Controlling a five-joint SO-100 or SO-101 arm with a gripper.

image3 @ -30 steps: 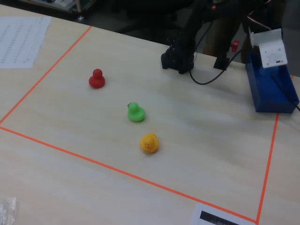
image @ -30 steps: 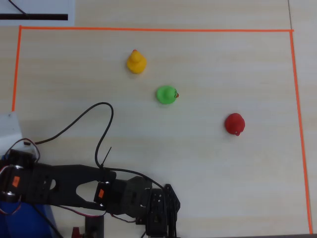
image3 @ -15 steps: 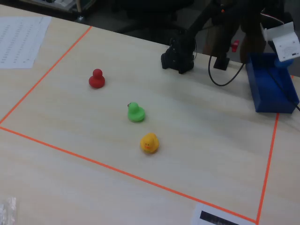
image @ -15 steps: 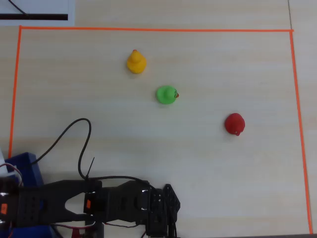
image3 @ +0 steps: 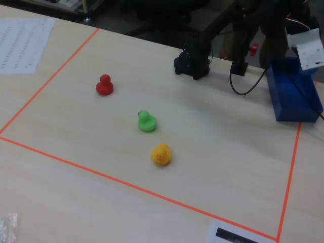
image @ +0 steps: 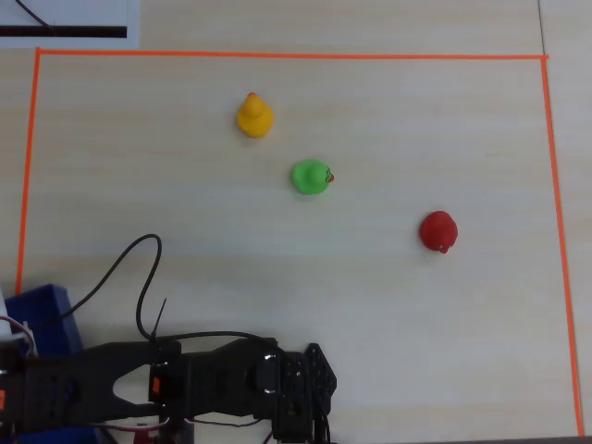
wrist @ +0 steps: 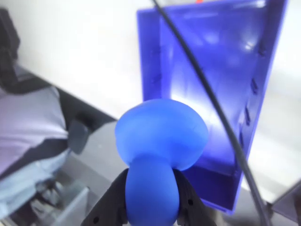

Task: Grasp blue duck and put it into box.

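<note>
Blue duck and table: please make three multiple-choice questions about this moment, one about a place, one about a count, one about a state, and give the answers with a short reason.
1. Where is the blue duck?
A. lying on the table beside the green duck
B. between the gripper fingers, near the box
C. resting on the box floor

2. How many ducks stand on the table inside the orange tape?
A. two
B. three
C. four

3. What is the gripper's state?
A. shut on the blue duck
B. open and empty
C. shut on the red duck

Answers: 1 B, the wrist view shows the black fingers on the duck's lower part. 2 B, the overhead view shows the yellow duck, green duck and red duck. 3 A, the fingers press both its sides.
</note>
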